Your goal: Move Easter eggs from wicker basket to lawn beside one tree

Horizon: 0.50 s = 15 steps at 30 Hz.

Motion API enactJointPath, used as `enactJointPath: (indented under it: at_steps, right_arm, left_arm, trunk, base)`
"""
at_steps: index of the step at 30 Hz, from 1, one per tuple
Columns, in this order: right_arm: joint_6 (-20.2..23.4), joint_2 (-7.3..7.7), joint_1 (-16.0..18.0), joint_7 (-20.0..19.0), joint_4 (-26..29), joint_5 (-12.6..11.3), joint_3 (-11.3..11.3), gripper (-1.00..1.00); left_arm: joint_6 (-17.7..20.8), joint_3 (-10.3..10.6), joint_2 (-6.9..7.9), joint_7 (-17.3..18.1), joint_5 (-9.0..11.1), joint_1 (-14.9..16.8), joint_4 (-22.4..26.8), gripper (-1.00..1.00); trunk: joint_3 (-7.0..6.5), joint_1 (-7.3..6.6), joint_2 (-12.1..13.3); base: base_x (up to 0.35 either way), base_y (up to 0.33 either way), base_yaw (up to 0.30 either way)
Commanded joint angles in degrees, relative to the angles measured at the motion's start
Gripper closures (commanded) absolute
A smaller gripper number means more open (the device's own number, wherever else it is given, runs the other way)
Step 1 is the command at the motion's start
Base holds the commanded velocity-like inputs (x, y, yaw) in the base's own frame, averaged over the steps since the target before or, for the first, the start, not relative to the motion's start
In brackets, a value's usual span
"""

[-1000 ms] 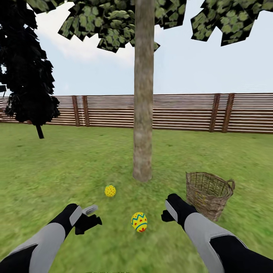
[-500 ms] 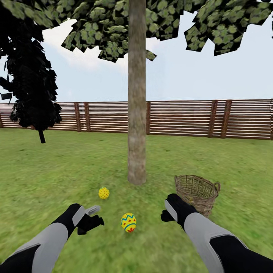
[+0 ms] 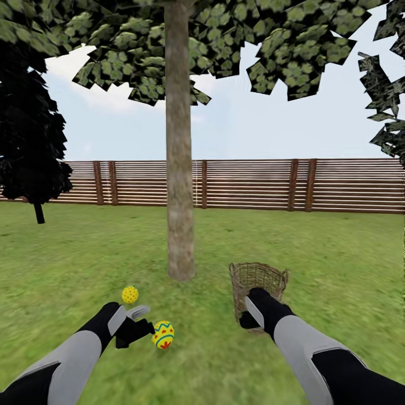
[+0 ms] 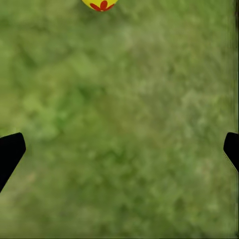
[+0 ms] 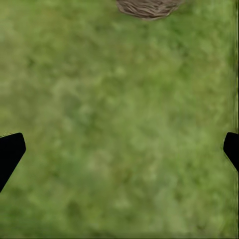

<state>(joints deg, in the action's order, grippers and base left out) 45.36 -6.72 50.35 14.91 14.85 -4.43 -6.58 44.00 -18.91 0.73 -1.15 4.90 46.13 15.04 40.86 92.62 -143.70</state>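
View swings right — camera turning, not things moving: tree (image 3: 180, 214), eggs and wicker basket (image 3: 257, 279) all slide left in head view. Two Easter eggs on lawn (image 3: 337, 281) near trunk: far egg (image 3: 130, 294) left of base, near egg (image 3: 163, 334) just beside left gripper (image 3: 138, 325). Basket now straight ahead of right gripper (image 3: 247, 318) — likely lining up for basket itself; basket inside not visible. Both sets of fingers spread, empty.
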Motion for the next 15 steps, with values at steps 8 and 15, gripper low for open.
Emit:
enactJointPath:
  at_steps: [8,15]
  right_arm:
    - [0.3,0.01,0.01,0.37,0.09,-0.48,-0.45,-1.0]
    - [0.25,-0.13,0.01,0.46,0.09,-0.46,-0.45,-1.0]
  left_arm:
    - [0.24,-0.06,0.0,-0.14,0.48,0.02,0.12,-1.0]
    - [0.21,-0.06,-0.31,-0.16,0.47,0.01,-0.18,-1.0]
  trunk:
    - [-1.71,-0.23,0.08]
    - [-3.26,-0.41,0.18]
  base:
    - [-0.093,-0.224,-0.001]
    - [0.187,-0.014,0.0]
